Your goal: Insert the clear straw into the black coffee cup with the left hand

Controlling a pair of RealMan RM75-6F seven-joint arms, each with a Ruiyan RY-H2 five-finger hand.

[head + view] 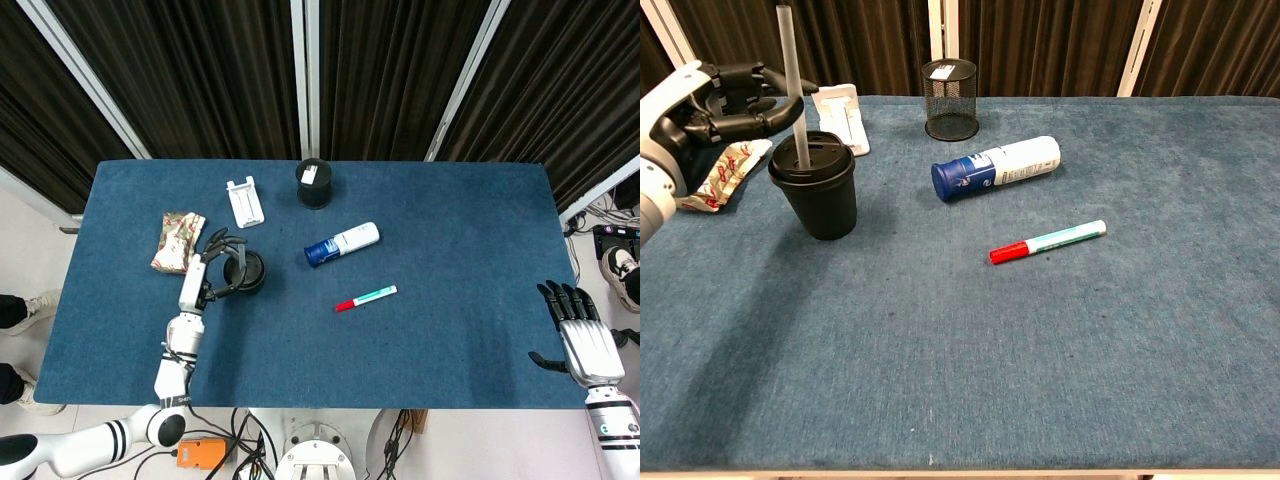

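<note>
The black coffee cup point(823, 195) stands upright on the left side of the blue table, also seen from above as the cup point(248, 272). The clear straw point(788, 60) stands nearly upright with its lower end through the lid's hole. My left hand point(715, 105) is just left of the cup above lid height and pinches the straw a little above the lid; in the head view the left hand point(212, 268) reaches over the cup's left side. My right hand point(580, 340) hangs off the table's front right corner, fingers spread, holding nothing.
A black mesh pen holder point(950, 98) stands at the back. A blue-and-white bottle point(997, 167) lies on its side mid-table, with a red-capped marker point(1048, 241) in front of it. A crumpled snack packet point(715, 170) and a white plastic piece point(840, 115) lie near the cup.
</note>
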